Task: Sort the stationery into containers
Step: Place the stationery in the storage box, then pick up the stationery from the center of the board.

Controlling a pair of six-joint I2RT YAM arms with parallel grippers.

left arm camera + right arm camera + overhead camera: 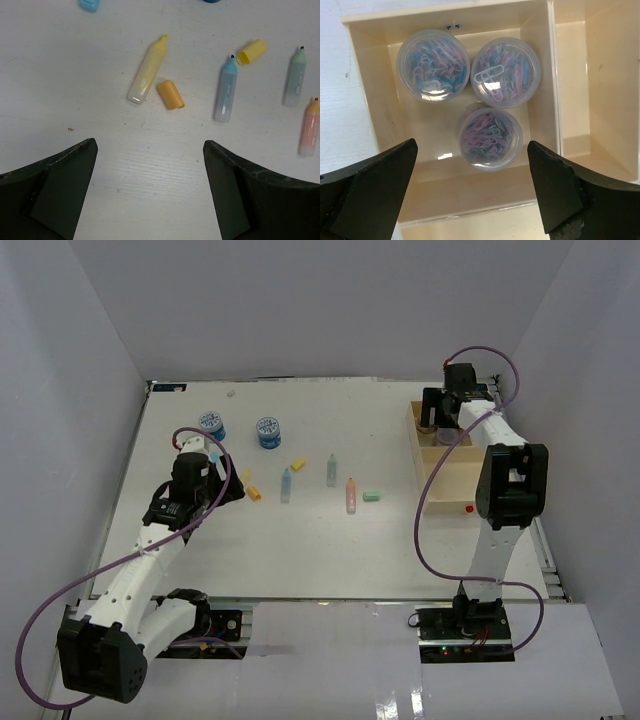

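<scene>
- Progress: partly done, by my read. Three clear tubs of paper clips sit in one small compartment of the wooden tray [444, 502]; everything else on the table is not yet sorted.
- Tubs in the right wrist view: upper-left tub [433, 65], upper-right tub [506, 71], front tub [491, 138]. All upright and packed close; whether they touch I can't tell. Clips are pink, blue and white.
- Neighbouring compartment [600, 75] to the right of the divider shows bare wood in the part that's visible. A small red item [468, 508] sits at the near end of the tray; too small to identify.
- Right gripper [470, 195] hangs over the tub compartment, jaws spread wide, nothing between them.
- Left gripper [150, 190] hovers over the highlighters, jaws spread, empty.
- Still loose on the table: yellow highlighter [146, 70] with orange cap [170, 94] just beside it, blue highlighter [225, 90] with yellow cap [252, 51] near its tip, green highlighter [296, 77], pink highlighter [309, 127]. All four uncapped, lying flat.
- Also loose: a green cap [372, 496] and two blue-and-white round tubs [211, 425], [268, 431] at the far left, well apart from the tray.
- Left to do, as I judge it: two tubs, four highlighters and the caps.
</scene>
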